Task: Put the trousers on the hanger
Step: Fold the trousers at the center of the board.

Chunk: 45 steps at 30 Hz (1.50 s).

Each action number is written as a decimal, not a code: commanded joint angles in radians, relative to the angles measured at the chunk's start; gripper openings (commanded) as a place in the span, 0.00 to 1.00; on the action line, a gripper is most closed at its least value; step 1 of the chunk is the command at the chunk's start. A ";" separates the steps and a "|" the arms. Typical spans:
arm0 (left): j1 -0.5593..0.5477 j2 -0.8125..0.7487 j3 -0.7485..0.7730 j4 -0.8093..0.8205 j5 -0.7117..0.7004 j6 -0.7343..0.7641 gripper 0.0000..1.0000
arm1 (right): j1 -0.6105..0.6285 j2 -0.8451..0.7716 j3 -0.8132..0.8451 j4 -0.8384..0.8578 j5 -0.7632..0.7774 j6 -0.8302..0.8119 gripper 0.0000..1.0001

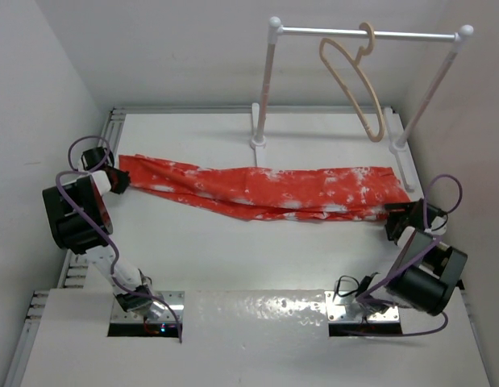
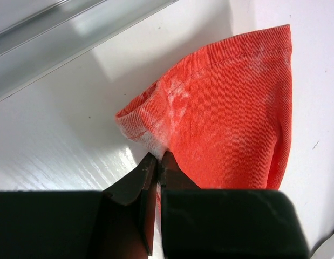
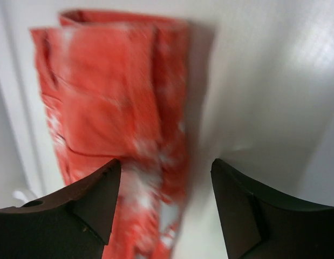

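Note:
The red-orange trousers (image 1: pixel 265 192) with white blotches lie stretched in a long band across the table, left to right. My left gripper (image 1: pixel 120 182) is at their left end, shut on a hem corner of the trousers (image 2: pixel 231 108), with the tips pinching the fabric edge (image 2: pixel 158 160). My right gripper (image 1: pixel 399 218) hovers at the right end with its jaws wide open. In its wrist view the trousers (image 3: pixel 113 97) run under and between the fingers of the right gripper (image 3: pixel 165 174), blurred and not gripped. The tan wooden hanger (image 1: pixel 355 81) hangs by its hook from the rail at the back right.
A white rail (image 1: pixel 370 34) on two posts stands at the back right, its feet (image 1: pixel 259 143) on the table just behind the trousers. White walls close in on both sides. A metal track (image 2: pixel 75 32) runs along the table's left edge.

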 commanded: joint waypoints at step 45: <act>0.152 -0.244 0.285 -0.156 0.095 -0.074 0.00 | 0.027 -0.197 0.554 -0.387 -0.105 -0.110 0.00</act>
